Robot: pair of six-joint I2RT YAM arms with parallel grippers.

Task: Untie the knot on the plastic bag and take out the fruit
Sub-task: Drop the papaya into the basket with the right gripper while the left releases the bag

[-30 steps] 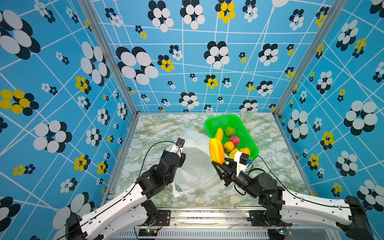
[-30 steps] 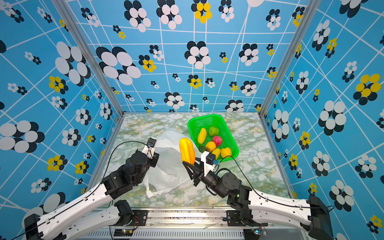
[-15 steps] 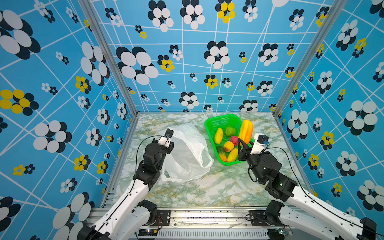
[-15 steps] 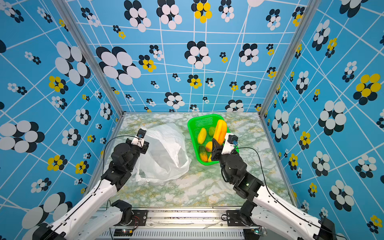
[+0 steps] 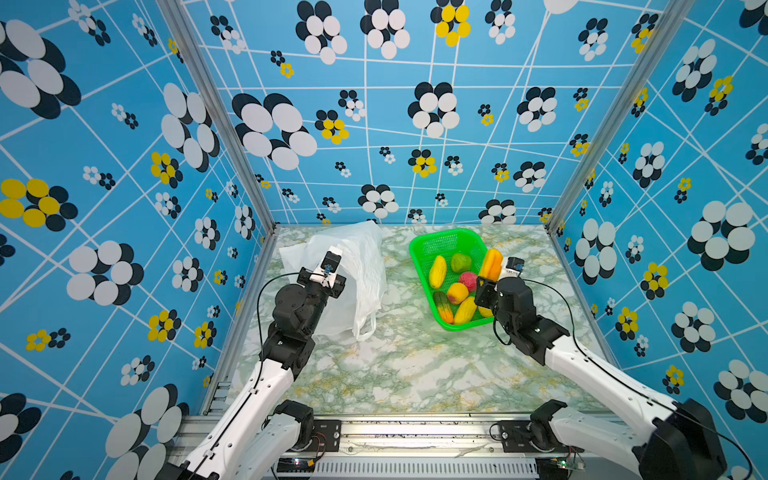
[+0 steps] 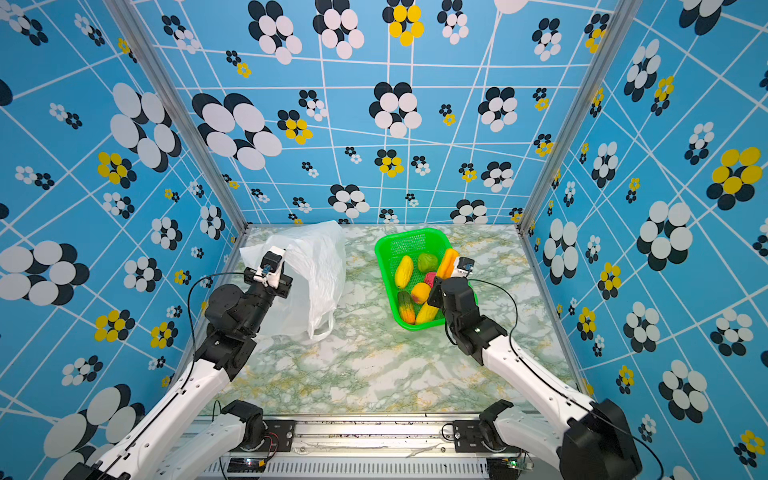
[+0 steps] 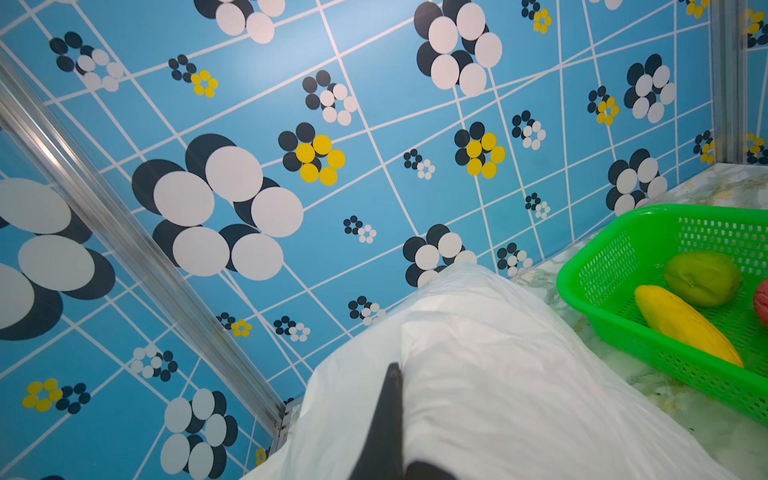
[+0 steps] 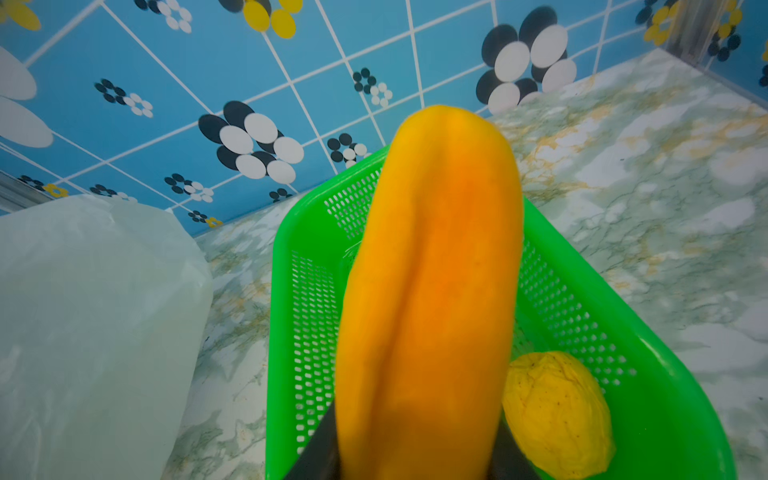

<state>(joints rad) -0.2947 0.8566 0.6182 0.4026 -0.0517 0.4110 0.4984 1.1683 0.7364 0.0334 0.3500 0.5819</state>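
Observation:
The white plastic bag [image 5: 362, 266] [image 6: 320, 266] hangs limp at the back left, and my left gripper [image 7: 397, 370] is shut on a fold of it. One dark finger [image 7: 390, 419] presses against the plastic [image 7: 519, 374]. A handle loop [image 5: 365, 328] dangles onto the table; the knot does not show. My right gripper [image 8: 415, 457] is shut on a long yellow-orange fruit [image 8: 432, 270] [image 5: 491, 262], held above the right side of the green basket [image 5: 419, 246]. Several fruit lie in the basket: a yellow long one [image 5: 437, 271], a green round one [image 5: 461, 262], a red ball [image 5: 468, 280].
The green basket [image 6: 384, 249] stands at the back right of the marble table [image 5: 415, 374]. A yellow wrinkled fruit [image 8: 557, 411] lies in it just beside the held one. Patterned walls close in the left, back and right sides.
Both arms have moved from the front middle toward the back. The left one has carried the bag up and to the back left; the right one has carried the yellow-orange fruit over the basket.

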